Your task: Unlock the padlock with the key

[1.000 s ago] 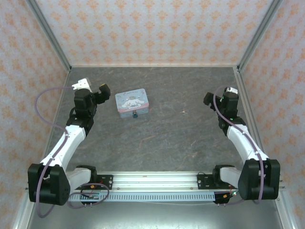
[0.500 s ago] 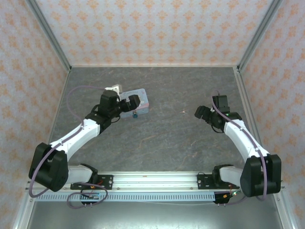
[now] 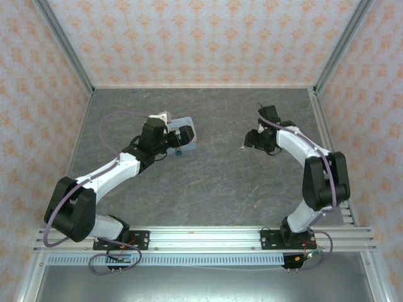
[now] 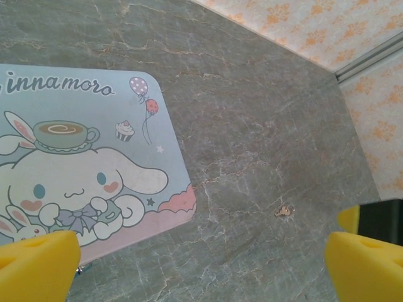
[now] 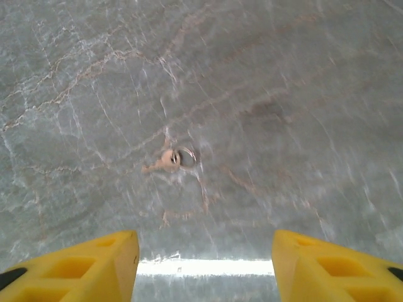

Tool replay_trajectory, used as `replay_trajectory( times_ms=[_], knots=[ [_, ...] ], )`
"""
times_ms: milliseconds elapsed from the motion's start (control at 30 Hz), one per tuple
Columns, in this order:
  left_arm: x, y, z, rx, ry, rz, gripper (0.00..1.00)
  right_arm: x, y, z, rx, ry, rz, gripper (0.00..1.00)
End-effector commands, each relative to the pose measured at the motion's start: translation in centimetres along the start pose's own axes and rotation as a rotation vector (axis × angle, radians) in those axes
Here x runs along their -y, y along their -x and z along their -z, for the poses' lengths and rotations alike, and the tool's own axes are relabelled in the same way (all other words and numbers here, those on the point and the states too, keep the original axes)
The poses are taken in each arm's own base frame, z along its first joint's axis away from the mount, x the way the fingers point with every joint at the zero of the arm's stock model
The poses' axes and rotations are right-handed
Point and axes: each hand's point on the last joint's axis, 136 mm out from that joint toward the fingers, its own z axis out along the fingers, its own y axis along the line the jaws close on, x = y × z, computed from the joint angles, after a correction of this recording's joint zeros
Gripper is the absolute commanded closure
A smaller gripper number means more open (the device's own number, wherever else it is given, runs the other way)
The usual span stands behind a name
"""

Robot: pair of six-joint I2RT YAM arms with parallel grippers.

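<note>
Since the key point(image 5: 169, 158) has to be picked up before anything else, we're mostly looking at the right side here. It's lying flat on the counter point(image 3: 208, 189), a bit right of the middle. The right fingers point(image 3: 250, 141) hang just beside it, with the key on their left. From the right wrist, the key sits ahead of the fingertips and a touch left of the gap's centre line, so it's not between them yet. Those fingers are apart with nothing in them.

The bit we think matters is the key's long axis. In the wrist view it runs roughly side to side, ring end to the right, blade pointing left and slightly down. That's about the same line the two fingers close along, so a straight drop would pinch it end to end. We'd guess that's a poor hold on something this thin. The wrist probably wants a turn so the fingers close across the key, plus a short reach forward.

The left fingers point(image 3: 178, 137) are spread wide and empty, hovering over the tin point(image 4: 94, 157), well apart from the key. The padlock point(image 3: 178, 151) hangs at the tin's near edge, right by them. So the right arm is clearly nearer the key and the left arm is nearer the padlock.
</note>
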Motion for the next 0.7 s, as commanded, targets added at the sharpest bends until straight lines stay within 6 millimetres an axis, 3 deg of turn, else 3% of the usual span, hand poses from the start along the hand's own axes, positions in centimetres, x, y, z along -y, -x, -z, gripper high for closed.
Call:
replay_trajectory(
  times_ms=[0, 300, 667],
  knots=[
    [1.5, 1.3, 0.2, 0.03, -0.037, 0.0, 0.0, -0.5, -0.6, -1.4, -0.091, 0.015, 0.081, 0.46],
    [1.5, 1.2, 0.1, 0.029, -0.031, 0.006, 0.0, -2.1, 0.7, -4.8, -0.133, 0.087, 0.135, 0.47],
    [1.4, 1.2, -0.2, 0.022, -0.021, 0.01, 0.0, -1.9, -0.6, -6.7, -0.19, 0.098, 0.129, 0.56]
  ],
)
